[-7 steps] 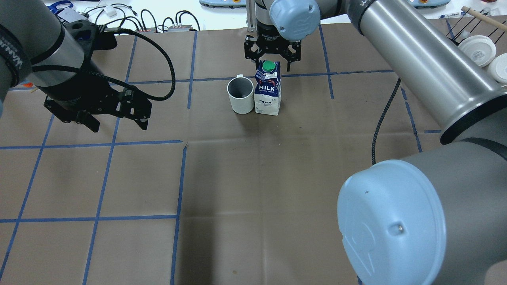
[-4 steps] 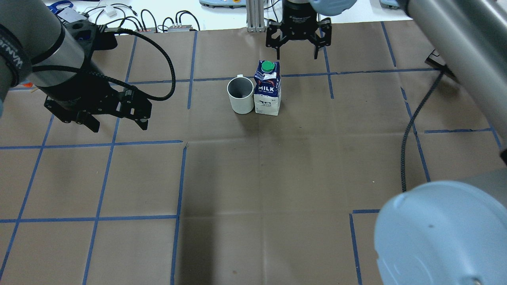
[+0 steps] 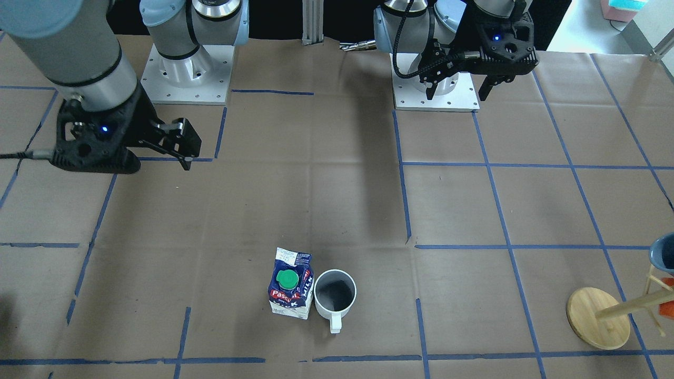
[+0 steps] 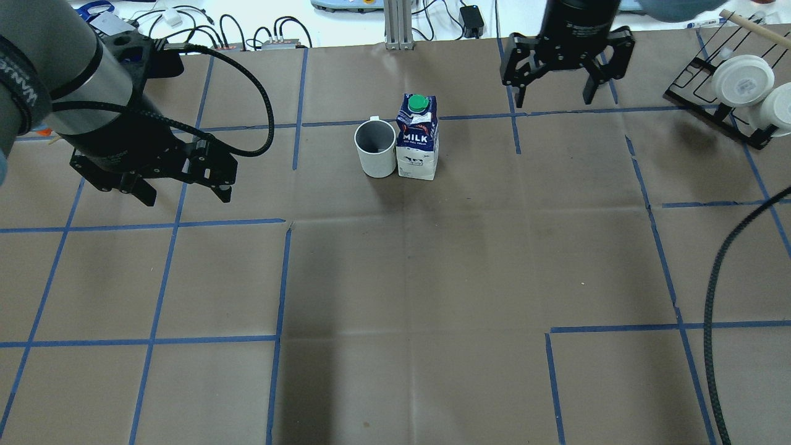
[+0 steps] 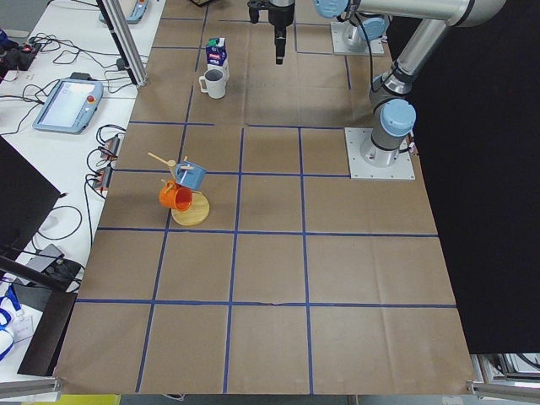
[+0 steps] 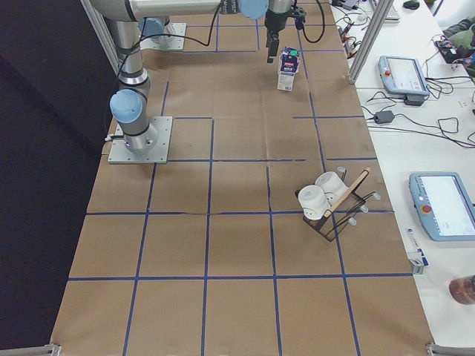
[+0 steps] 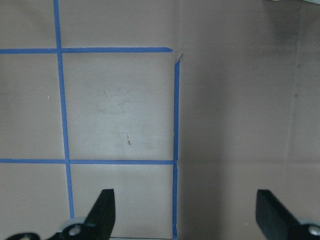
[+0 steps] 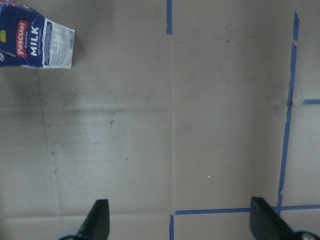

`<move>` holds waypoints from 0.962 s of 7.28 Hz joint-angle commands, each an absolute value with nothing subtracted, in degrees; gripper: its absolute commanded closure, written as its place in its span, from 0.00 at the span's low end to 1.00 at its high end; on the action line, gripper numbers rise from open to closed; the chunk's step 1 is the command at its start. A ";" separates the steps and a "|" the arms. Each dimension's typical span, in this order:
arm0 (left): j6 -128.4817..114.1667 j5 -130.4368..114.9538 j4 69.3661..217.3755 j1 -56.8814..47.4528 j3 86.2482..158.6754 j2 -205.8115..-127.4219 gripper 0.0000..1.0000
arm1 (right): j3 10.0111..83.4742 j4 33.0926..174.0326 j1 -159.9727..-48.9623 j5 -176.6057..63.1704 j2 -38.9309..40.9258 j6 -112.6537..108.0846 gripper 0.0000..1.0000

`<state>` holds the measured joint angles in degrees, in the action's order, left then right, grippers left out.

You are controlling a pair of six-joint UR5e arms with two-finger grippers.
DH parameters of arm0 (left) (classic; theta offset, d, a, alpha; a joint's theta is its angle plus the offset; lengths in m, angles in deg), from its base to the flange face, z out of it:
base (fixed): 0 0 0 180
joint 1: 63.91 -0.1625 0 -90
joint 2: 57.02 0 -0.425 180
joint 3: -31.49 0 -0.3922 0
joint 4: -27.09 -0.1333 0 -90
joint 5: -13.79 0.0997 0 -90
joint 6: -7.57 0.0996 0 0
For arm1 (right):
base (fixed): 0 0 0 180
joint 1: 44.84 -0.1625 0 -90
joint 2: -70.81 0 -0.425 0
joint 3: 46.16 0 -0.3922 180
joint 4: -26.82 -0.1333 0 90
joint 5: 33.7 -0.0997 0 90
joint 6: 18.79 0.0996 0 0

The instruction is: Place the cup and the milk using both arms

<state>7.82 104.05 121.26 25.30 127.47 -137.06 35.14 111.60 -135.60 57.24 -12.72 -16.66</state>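
Observation:
The white cup stands upright on the brown paper table, close against the left side of the milk carton with its green cap. Both also show in the front view, the cup with its handle pointing away from the robot and the milk. My left gripper hangs open and empty well left of the cup. My right gripper is open and empty, up and to the right of the milk, apart from it. The right wrist view shows the milk at the top left corner.
A black wire rack with white cups stands at the far right. A wooden mug tree with an orange and a blue mug stands on the robot's left side. Cables and boxes line the far table edge. A black cable hangs at right.
My right gripper has drawn away from above the milk and swung to the right, open, and its arm has left the foreground. The milk, the cup and my left gripper have not moved.

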 commanded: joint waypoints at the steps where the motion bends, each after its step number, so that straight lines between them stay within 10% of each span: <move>1: 7.66 103.97 121.49 25.30 127.47 -137.09 0.00 | 42.93 113.11 -134.40 56.75 -19.96 -16.68 0.00; 7: 7.49 103.18 121.66 25.39 127.38 -136.74 0.00 | 44.10 116.20 -134.40 57.45 -20.07 -17.20 0.00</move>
<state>7.49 103.18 121.66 25.32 127.45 -136.88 44.07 116.18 -134.40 57.44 -20.09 -17.10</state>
